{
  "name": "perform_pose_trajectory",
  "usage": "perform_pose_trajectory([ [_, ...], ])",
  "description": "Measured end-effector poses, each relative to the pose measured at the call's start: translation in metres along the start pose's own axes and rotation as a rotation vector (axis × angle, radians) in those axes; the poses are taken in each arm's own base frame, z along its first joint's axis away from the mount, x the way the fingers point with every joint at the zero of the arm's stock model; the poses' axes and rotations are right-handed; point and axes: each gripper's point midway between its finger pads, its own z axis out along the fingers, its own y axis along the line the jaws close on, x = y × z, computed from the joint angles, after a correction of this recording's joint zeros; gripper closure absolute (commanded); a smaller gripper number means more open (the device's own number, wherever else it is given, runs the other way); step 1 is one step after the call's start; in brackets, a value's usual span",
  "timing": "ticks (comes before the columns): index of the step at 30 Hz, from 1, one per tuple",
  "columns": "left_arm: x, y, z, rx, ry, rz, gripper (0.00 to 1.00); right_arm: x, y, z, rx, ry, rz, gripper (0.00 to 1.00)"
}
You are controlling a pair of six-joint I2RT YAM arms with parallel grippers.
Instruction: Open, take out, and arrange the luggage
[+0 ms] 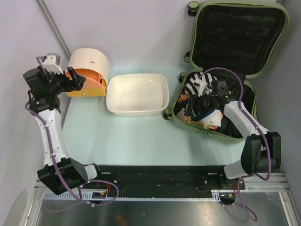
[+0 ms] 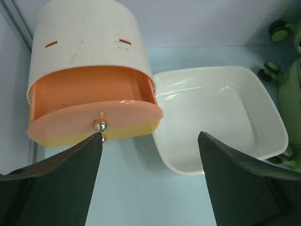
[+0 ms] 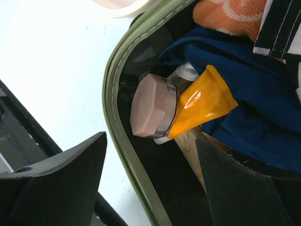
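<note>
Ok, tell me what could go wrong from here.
1. The right end effector hangs open over the orange tube, close to the rim of the suitcase; one finger could catch that rim.
2. The tube lies against blue cloth, so a grasp might drag the cloth along.
3. The left end effector sits close to the open drawer and could bump it.

Two arms set wide apart, both hands open.
The left arm (image 1: 51,134) rises from its base and leans to the far left, and the left hand (image 1: 75,80) points to the right with its dark fingers (image 2: 70,179) parted wide. The right arm (image 1: 241,117) folds at the elbow and angles inward, with the right hand (image 1: 200,104) tipped downward and likewise spread.
</note>
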Motion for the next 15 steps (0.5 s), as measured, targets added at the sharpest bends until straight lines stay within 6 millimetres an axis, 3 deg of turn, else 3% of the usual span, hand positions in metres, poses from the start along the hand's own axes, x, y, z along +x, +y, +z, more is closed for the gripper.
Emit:
perform_pose_trajectory([
  [6,-0.005,-0.017,-0.003,0.039,-0.015,0.027,0.13,0.009,-0.004,0.019,-0.018,0.041,0.153,0.24],
  [15,-0.003,-0.030,0.000,0.072,-0.009,0.034,0.13,0.020,0.002,0.036,-0.054,0.091,0.211,0.41],
])
